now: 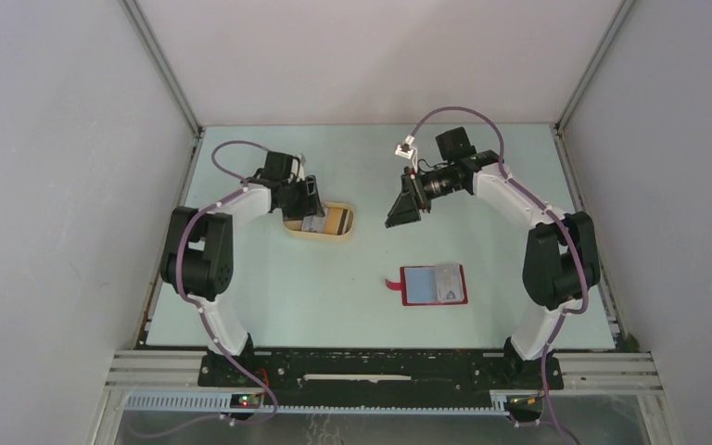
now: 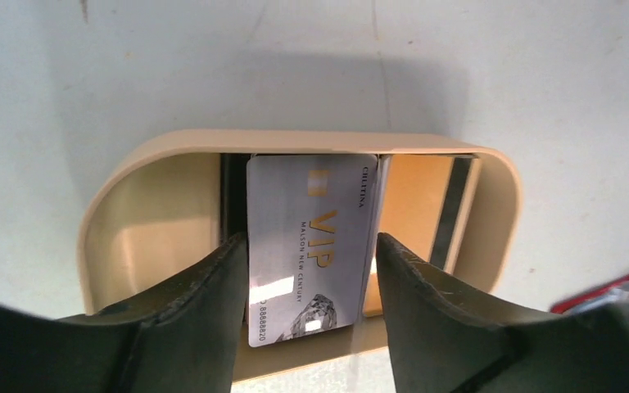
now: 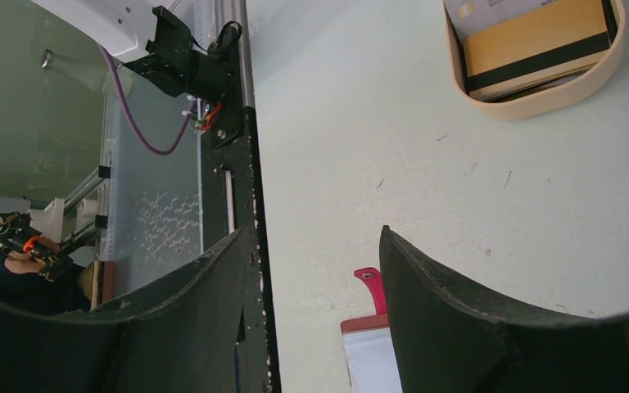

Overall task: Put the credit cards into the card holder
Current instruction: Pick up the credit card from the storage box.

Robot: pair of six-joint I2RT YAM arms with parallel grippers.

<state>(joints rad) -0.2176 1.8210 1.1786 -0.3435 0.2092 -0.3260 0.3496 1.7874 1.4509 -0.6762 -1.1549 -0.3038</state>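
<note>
jaws of the left gripper [image 2: 311, 239] are set either side of a silver card [image 2: 307, 205] in the tan dish [image 2: 295, 139], close to its long edges; whether it is pinched cannot be told. an orange card [image 2: 409, 205] with a dark stripe is partly hidden behind it. the right gripper [image 3: 315, 233] is held wide and empty above the table [image 3: 459, 205]. the red card holder [image 1: 419, 286] is laid open there, well apart from the dish, with a pale card [image 1: 447, 278] on it, too small to be read.

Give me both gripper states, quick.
Left gripper: open, fingers straddling a card in the dish.
Right gripper: open, empty.
</note>
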